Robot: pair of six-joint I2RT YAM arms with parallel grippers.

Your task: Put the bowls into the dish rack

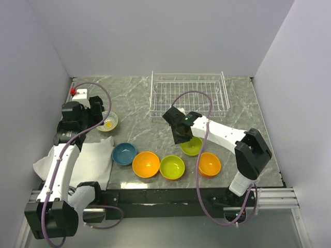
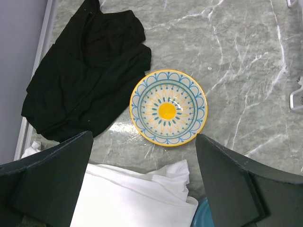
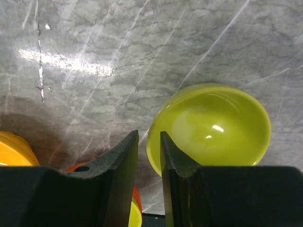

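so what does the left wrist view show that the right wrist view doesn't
Only left wrist: the patterned bowl with a yellow centre, a black cloth beside it, and a white cloth. Only right wrist: a lime green bowl and an orange bowl's edge. Both: the grey marble tabletop.

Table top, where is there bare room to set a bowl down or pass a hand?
Bare marble lies between the patterned bowl and the dish rack, and right of the rack. Crowded: the front, from the teal bowl to the right-hand orange bowl, with the right gripper at a lime green bowl.
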